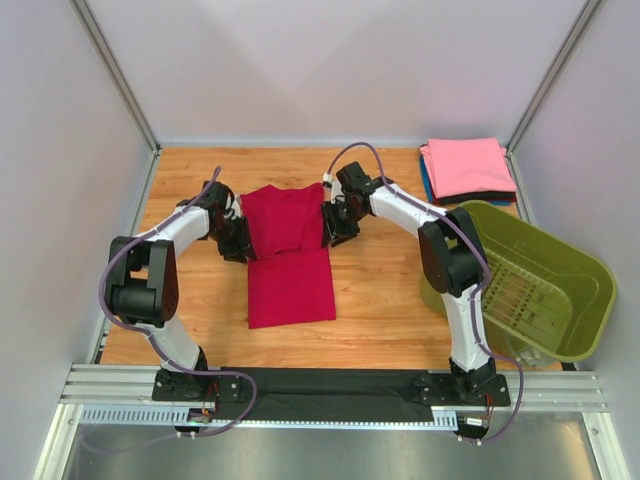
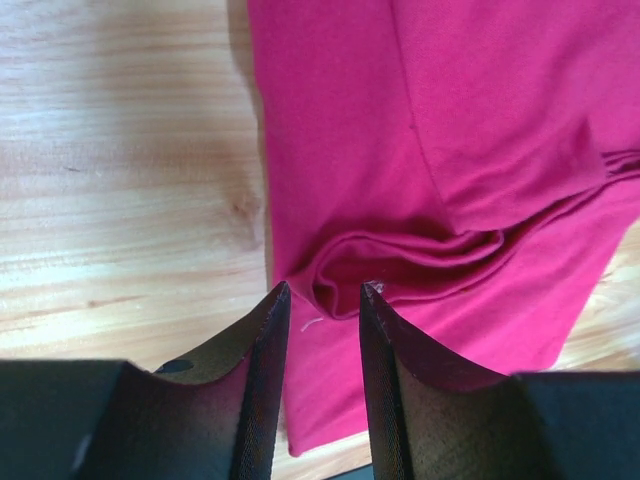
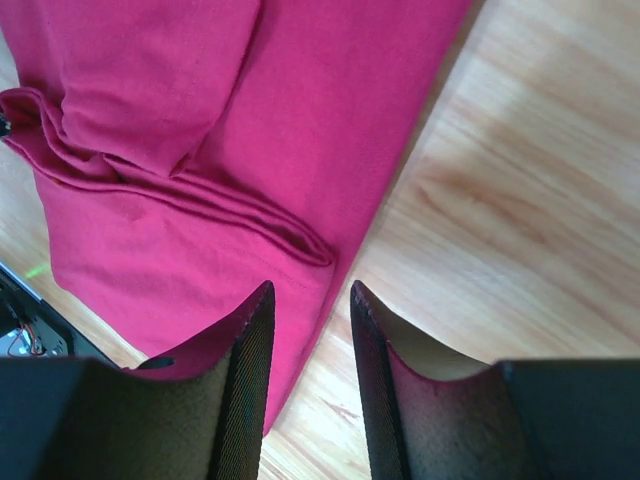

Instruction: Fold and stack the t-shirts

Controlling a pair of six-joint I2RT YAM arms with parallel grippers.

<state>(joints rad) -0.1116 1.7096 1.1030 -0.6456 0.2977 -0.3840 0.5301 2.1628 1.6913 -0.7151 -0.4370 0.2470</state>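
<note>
Left pincer (image 2: 325, 290) and right pincer (image 3: 312, 288), jaws apart and empty, flank the crimson t-shirt (image 2: 480, 130).
Soft creased cloth bunches just ahead of both tips on the grained wooden counter (image 3: 520, 200); its folded-under layers are hidden.

One crimson t-shirt (image 1: 289, 262) lies on the worktop (image 1: 385, 300). Three folded t-shirts (image 1: 467, 167) are stacked: pink, blue, black. One olive basket (image 1: 545, 245).

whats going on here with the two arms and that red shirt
The robot is folding a crimson t-shirt flat on the table. Its sides are already turned in. The left gripper and right gripper sit open at its opposite edges, holding nothing. A folded stack with pink on top waits in the far right corner, beside a green basket.
</note>
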